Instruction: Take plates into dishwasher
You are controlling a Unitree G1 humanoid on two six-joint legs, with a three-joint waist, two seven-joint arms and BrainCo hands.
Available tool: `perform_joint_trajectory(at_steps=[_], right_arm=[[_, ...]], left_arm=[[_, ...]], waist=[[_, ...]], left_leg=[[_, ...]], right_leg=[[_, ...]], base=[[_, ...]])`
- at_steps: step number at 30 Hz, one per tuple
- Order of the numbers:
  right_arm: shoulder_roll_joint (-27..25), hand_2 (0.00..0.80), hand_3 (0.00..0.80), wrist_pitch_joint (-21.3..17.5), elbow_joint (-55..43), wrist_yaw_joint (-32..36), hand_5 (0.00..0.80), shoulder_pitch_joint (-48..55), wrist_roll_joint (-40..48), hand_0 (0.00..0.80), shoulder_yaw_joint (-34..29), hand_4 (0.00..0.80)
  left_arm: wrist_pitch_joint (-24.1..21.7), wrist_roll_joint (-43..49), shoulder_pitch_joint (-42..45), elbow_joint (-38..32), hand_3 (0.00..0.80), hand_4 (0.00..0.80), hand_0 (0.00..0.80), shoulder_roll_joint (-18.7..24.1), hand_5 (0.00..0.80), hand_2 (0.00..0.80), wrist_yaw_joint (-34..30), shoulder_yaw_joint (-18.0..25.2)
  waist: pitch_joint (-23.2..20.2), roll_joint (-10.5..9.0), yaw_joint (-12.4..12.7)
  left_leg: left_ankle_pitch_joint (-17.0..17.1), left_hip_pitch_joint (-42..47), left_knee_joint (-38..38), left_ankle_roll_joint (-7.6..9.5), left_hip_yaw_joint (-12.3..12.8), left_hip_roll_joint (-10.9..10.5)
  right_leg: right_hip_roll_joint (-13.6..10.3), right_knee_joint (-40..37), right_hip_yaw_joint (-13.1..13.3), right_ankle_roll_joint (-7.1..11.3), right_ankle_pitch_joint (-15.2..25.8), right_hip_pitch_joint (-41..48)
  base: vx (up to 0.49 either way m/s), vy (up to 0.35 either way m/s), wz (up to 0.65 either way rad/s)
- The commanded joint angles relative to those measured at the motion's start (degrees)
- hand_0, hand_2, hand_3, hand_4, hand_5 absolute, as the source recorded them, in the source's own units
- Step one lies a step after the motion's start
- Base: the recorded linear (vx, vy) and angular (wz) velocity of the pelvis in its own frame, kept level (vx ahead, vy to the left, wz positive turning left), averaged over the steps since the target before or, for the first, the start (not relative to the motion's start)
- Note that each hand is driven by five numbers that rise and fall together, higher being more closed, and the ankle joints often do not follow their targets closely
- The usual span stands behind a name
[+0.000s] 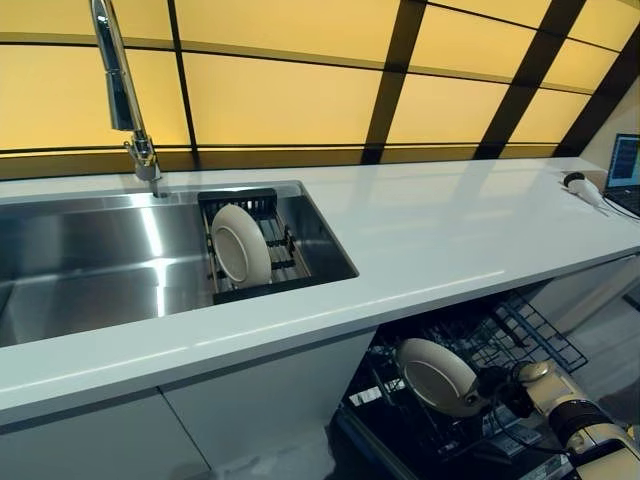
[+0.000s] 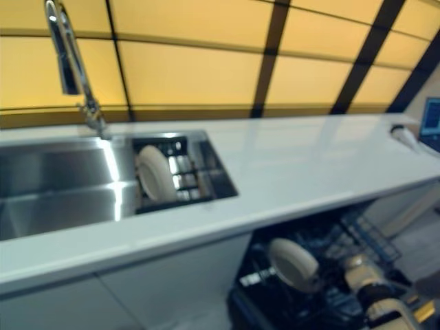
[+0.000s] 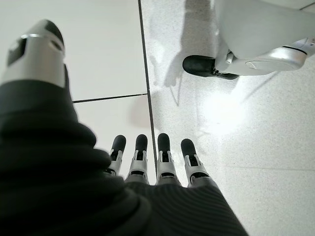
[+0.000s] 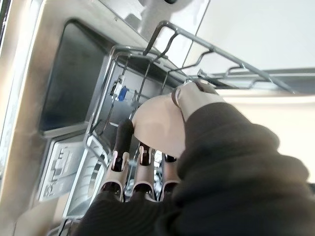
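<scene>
Cream-coloured plate (image 1: 437,375) is pinched in the right hand (image 1: 520,385), thumb (image 4: 189,96) on one face and fingers (image 4: 123,140) curled against the other, over the dishwasher rack (image 1: 530,335) at roughly 5 o'clock in the left eye view. To seat it well, keep the plate on edge, line its rim up with a gap between the tines, lower until the rim bears on the wire, and only then relax the pinch. In the right wrist view the plate sits between thumb and fingers, its rim reaching past the fingertips. A second plate (image 1: 240,245) stands in the sink rack (image 1: 290,265) at about 9 o'clock. The left hand (image 3: 152,162) hangs over the floor, fingers straight, side by side, holding nothing.
</scene>
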Motion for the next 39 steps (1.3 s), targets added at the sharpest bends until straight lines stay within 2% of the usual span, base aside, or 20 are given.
perform_joint_trajectory(at_steps=[1,13,20,21,27,33,35,38,39], right_arm=[[-1.62,0.8,0.8,0.0,2.43,0.43,0.8,-6.17,-0.36,0.8,4.1,0.8],[3.7,0.8,0.8,3.5,5.95,-1.64,0.8,-6.96,8.46,0.8,2.57,0.8],[4.75,0.8,0.8,2.49,7.05,-2.79,0.8,-6.45,8.51,0.8,2.16,0.8],[4.59,0.0,0.0,2.79,6.59,-4.68,0.0,-6.41,7.93,0.0,1.93,0.0],[2.34,0.0,0.0,4.76,5.78,-5.23,0.0,-7.55,6.86,0.0,1.56,0.0],[-1.53,0.0,0.0,4.8,5.24,-4.81,0.0,-8.14,5.5,0.0,0.43,0.0],[-4.55,0.0,0.0,3.65,4.98,-4.86,0.0,-8.27,4.7,0.0,-0.09,0.0],[-8.64,0.0,0.0,3.87,3.34,-5.6,0.0,-8.23,5.43,0.0,-1.29,0.0],[-8.66,0.0,0.0,3.88,3.32,-5.59,0.0,-8.21,5.43,0.0,-1.31,0.0]], left_arm=[[-1.39,-0.08,-4.07,3.3,0.0,0.0,0.0,-1.45,0.0,0.0,-0.47,-3.88],[-1.53,0.25,-4.35,3.88,0.0,0.0,0.0,-2.28,0.0,0.0,-0.61,-4.86],[-2.35,-0.12,-4.16,4.34,0.0,0.0,0.0,-2.89,0.0,0.0,-0.64,-5.21],[-2.26,-0.1,-4.1,4.15,0.0,0.0,0.0,-2.97,0.0,0.0,-0.37,-5.16],[-2.37,-0.64,-4.25,4.17,0.0,0.0,0.0,-2.71,0.0,0.0,0.21,-5.18],[-2.11,-0.45,-3.91,3.59,0.0,0.0,0.0,-2.19,0.0,0.0,0.01,-4.56],[-2.16,-0.54,-3.77,3.32,0.0,0.0,0.0,-1.85,0.0,0.0,-0.09,-4.25],[-1.7,-0.61,-3.72,2.55,0.0,0.0,0.0,-1.27,0.0,0.0,-0.01,-3.91],[-1.69,-0.61,-3.73,2.54,0.0,0.0,0.0,-1.28,0.0,0.0,-0.01,-3.92]], waist=[[-1.33,2.97,2.62],[-1.78,3.77,3.14],[-2.05,4.11,3.0],[-2.07,4.09,2.94],[-1.92,3.9,2.64],[-1.99,3.56,2.35],[-1.93,3.29,2.05],[-1.75,2.84,1.57],[-1.74,2.85,1.59]], left_leg=[[-4.57,3.67,-0.12,-2.05,-2.54,2.4],[-4.49,3.61,-0.12,-2.07,-3.27,2.13],[-4.52,3.82,-0.12,-2.1,-3.21,2.19],[-4.52,3.87,-0.12,-2.12,-3.19,2.18],[-4.55,3.98,-0.12,-2.12,-2.97,2.23],[-4.59,4.2,-0.12,-2.16,-2.57,2.36],[-4.59,4.38,-0.12,-2.15,-2.26,2.52],[-4.68,4.58,-0.12,-2.07,-1.8,2.74],[-4.69,4.6,-0.12,-2.07,-1.79,2.74]], right_leg=[[0.61,1.73,-1.26,0.13,3.27,-3.24],[0.51,1.44,-1.45,-0.2,3.19,-2.94],[0.51,1.35,-1.32,-0.28,3.14,-2.8],[0.51,1.32,-1.28,-0.31,3.16,-2.72],[0.58,1.4,-1.02,-0.27,3.24,-2.79],[0.64,1.47,-0.81,-0.1,3.37,-2.8],[0.68,1.51,-0.55,-0.02,3.46,-2.82],[0.82,1.73,-0.12,0.08,3.53,-2.97],[0.82,1.73,-0.11,0.08,3.53,-2.96]], base=[[-0.003,0.0,0.1],[0.001,0.003,0.04],[0.0,0.0,0.0],[0.0,0.0,0.0],[0.0,0.0,0.0],[0.0,0.0,0.0],[0.0,0.0,0.0],[0.0,0.0,0.0],[0.0,0.0,0.0]])
